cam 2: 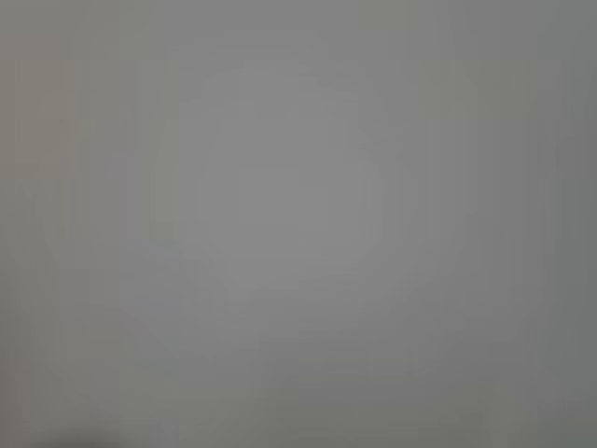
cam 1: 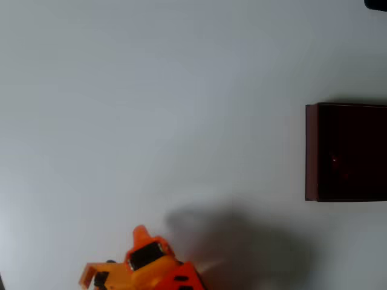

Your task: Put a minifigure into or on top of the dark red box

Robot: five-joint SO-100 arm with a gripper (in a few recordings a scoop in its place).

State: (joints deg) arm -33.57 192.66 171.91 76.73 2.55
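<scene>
The dark red box sits at the right edge of the overhead view, with thin maroon walls and a near-black inside; its right part is cut off by the frame. A tiny faint red speck shows on the box's dark floor, too dim to tell whether it is the minifigure. My orange arm pokes in at the bottom edge, left of centre and far from the box. Its fingers cannot be told apart from above. The wrist view is blurred plain grey.
The pale grey table spreads wide between the arm and the box. The arm's soft shadow lies to its right. A small dark object clips the top right corner.
</scene>
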